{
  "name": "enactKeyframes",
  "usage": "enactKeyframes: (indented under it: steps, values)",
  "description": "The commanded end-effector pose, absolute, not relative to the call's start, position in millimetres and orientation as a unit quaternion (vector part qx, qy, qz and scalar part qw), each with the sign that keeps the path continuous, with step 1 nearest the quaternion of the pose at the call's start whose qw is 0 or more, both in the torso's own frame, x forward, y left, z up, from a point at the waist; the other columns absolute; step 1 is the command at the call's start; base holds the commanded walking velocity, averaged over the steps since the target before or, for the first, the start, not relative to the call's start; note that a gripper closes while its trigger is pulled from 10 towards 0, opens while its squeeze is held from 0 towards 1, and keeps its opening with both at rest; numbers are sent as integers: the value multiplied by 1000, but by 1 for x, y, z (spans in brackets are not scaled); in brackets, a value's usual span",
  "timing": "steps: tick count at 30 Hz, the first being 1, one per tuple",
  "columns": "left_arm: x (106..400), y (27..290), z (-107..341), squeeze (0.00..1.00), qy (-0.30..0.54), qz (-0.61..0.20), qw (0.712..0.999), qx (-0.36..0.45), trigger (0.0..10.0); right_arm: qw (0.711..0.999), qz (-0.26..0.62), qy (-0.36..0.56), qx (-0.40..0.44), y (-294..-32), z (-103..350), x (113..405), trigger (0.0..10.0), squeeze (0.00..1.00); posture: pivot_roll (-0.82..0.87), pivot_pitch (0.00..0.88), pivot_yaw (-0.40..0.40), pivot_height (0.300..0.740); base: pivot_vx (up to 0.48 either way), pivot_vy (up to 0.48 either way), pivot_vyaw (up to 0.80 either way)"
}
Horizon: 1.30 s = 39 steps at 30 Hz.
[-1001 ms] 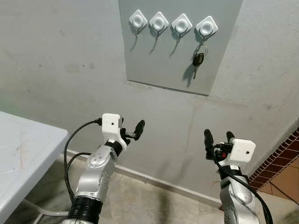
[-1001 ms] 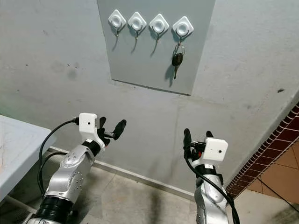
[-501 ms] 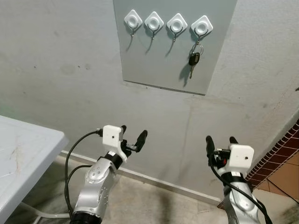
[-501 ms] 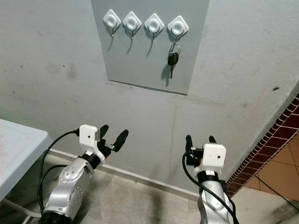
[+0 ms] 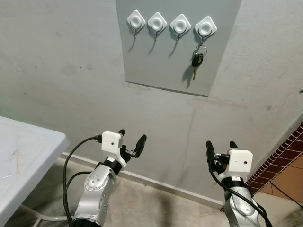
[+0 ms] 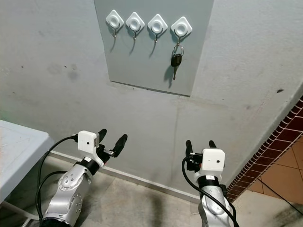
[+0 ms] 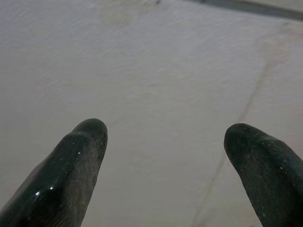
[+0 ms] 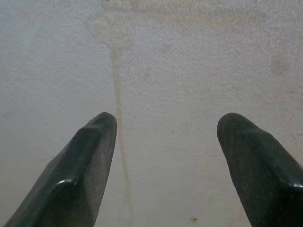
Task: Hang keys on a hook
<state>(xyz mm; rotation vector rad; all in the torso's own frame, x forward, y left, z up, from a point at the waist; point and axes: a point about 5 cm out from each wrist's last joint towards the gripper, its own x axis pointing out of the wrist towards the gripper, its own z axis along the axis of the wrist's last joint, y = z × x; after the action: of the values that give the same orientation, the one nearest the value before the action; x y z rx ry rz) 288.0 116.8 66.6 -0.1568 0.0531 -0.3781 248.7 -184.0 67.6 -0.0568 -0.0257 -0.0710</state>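
The key (image 5: 197, 61) is seen hanging by its ring from the rightmost hook (image 5: 205, 29) of four on the grey panel (image 5: 161, 66); it sits well above both claws and slightly nearer the right one; the hanging step is therefore judged complete. The left claw (image 5: 131, 141) is held low before the bare wall (image 5: 57, 80), spread wide and empty; the right claw (image 5: 220, 148) is likewise low, wide and empty. Nothing is gripped by either claw; both are well apart from the panel. The three remaining hooks (image 5: 159, 22) are left bare; a white table (image 5: 23, 156) stands beside the left claw; no further action appears required.
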Motion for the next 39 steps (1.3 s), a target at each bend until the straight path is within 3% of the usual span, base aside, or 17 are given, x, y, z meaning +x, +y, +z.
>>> enactKeyframes:
  steps: [1,39]
  values:
    - [292,119,70,0,20,-180,981,-70,10000,998,-40,-16,-35,-186,69,251,10000,0,6,0,16,740,0,0,800]
    - [311,121,86,0,16,-166,983,-79,10000,998,-23,-20,-50,-190,72,255,10000,0,2,0,-9,740,0,0,800]
